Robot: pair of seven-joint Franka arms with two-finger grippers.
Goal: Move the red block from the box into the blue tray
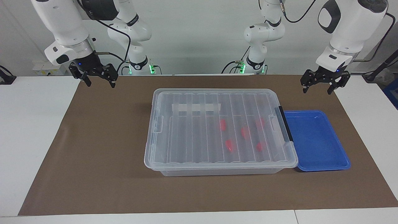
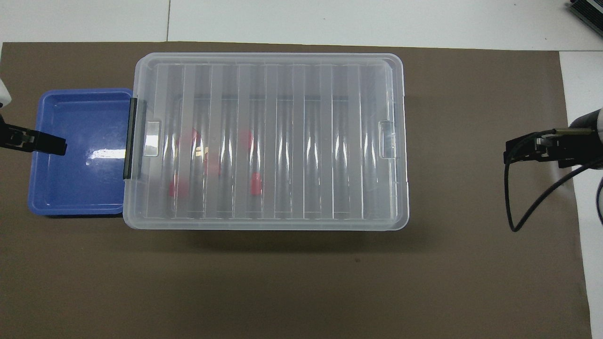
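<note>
Fingers (image 1: 88,81) on the right gripper (image 1: 99,79) are hanging spread and gripping nothing, hovering over the brown mat (image 1: 93,140) at the right arm's end of the desk (image 1: 31,124). Box (image 1: 217,130) is sitting mid-mat with its ribbed lid (image 2: 268,141) on and the grey latch bar (image 1: 285,123) facing the blue tray (image 1: 317,143), which is touching that end. Red block (image 1: 222,124) is lying inside the box with four more alike, all bunched toward the tray end. Left gripper (image 1: 325,84) is hovering near the tray, fingers likewise spread and gripping nothing.
</note>
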